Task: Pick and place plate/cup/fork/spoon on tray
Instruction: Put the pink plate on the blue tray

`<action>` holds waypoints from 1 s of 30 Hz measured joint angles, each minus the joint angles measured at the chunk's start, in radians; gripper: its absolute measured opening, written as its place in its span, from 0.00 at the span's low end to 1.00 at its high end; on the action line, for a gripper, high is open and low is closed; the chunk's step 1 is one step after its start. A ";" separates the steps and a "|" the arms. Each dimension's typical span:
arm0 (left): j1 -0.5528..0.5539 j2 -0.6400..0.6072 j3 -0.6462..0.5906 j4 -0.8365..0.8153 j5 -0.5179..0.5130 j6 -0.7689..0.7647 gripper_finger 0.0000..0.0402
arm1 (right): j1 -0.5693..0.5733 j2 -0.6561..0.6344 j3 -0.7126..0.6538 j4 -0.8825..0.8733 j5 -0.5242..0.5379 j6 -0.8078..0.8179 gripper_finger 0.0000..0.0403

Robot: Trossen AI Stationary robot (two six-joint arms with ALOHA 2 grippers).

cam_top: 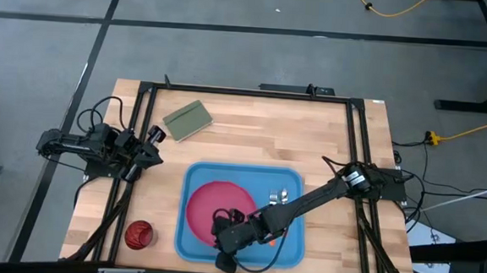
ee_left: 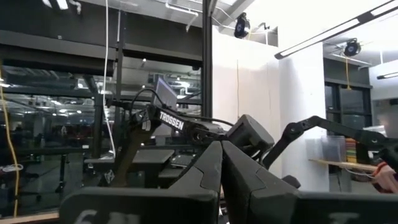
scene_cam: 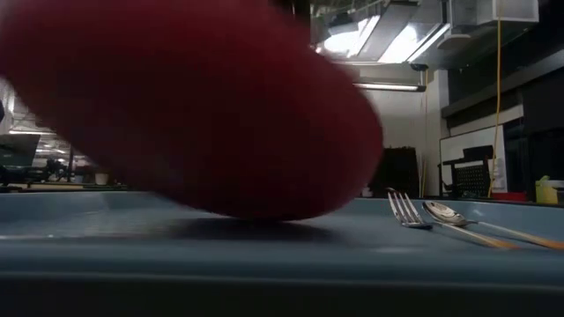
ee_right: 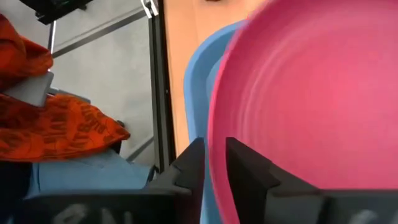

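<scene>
The pink-red plate point(cam_top: 212, 204) is over the left half of the blue tray point(cam_top: 296, 178). In the low view the plate point(scene_cam: 194, 106) is tilted and shows its underside. My right gripper point(cam_top: 222, 235) reaches in from the table's right and is opening at the plate's near rim. The fork point(scene_cam: 404, 210) and the spoon point(scene_cam: 448, 212) lie side by side on the tray's right part; my right arm crosses over their handles. The dark red cup point(cam_top: 138, 234) stands on the table, left of the tray. My left gripper point(cam_top: 152, 144) is shut and empty at the table's left edge. My right gripper is opening its two fingers at the plate's raised rim point(ee_right: 219, 134), one finger by the plate's inner face and one by its outer face. The fingers come slanting from the table's right and near side. The plate is tilted; whether its lowest part point(scene_cam: 260, 216) touches the tray floor, I cannot tell.
An olive-green block point(cam_top: 187, 120) lies on the table at the far left, beyond the tray. Bare wood shows between the block and the tray and along the table's right side. Black frame rails run along the table's edges.
</scene>
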 joint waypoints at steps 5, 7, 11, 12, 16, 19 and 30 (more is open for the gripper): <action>0.000 0.000 0.000 0.000 0.004 0.000 0.00 | -0.001 0.000 0.000 0.000 -0.013 0.026 0.20; 0.000 0.000 0.000 0.000 0.006 0.000 0.00 | -0.001 0.000 0.000 0.000 -0.021 0.025 0.20; 0.000 0.000 0.000 0.000 0.006 0.000 0.00 | -0.004 0.000 0.000 0.000 -0.013 0.019 0.20; 0.000 0.000 0.000 0.000 0.006 0.000 0.00 | -0.006 0.000 0.000 0.000 -0.002 0.019 0.20; 0.000 0.000 0.000 0.000 0.006 0.000 0.00 | -0.021 0.000 0.000 -0.001 0.055 0.020 0.19; 0.000 0.000 0.000 0.000 0.006 0.000 0.00 | -0.035 0.000 0.000 -0.002 0.106 0.019 0.17; 0.000 0.000 0.000 -0.001 0.025 0.000 0.00 | -0.095 -0.030 0.000 -0.128 0.173 0.107 0.15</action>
